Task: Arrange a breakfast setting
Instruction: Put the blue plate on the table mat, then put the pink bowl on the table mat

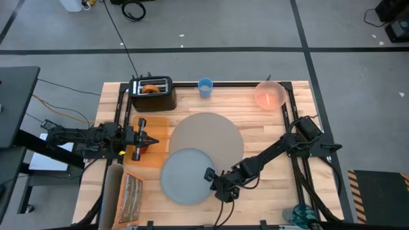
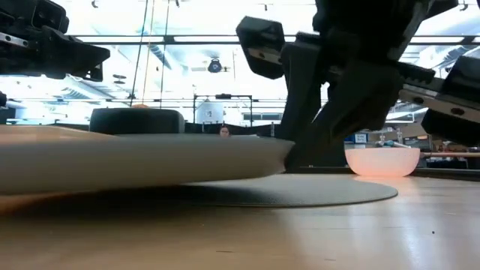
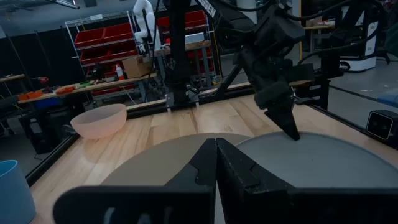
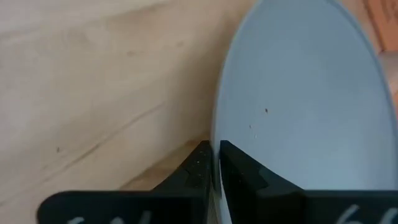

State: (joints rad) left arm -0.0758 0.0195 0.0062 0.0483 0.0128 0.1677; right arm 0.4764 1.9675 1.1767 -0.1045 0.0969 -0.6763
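The grey plate (image 1: 185, 174) is near the table's front, its far part overlapping the round grey-tan mat (image 1: 208, 137). My right gripper (image 4: 216, 163) slants down at the plate's right rim, fingers a narrow gap apart, one over the plate and one over the wood. The pink bowl (image 1: 270, 96) and the blue cup (image 1: 205, 87) stand at the far edge. A bagel (image 1: 151, 89) sticks out of the toaster. My left gripper (image 1: 150, 139) waits shut and level over the orange board (image 1: 153, 150). My right gripper stands astride the plate's right rim (image 4: 214, 134), coming slanted from above and from the table's right. Its fingers hold the rim. The plate is held up above the table and above the mat's near edge.
The black toaster (image 1: 153, 96) stands at the far left corner. A roll and a flat patterned piece (image 1: 132, 197) lie at the near left. Black rails (image 1: 291, 108) border the table. Bare wood shows right of the mat (image 1: 268, 144).
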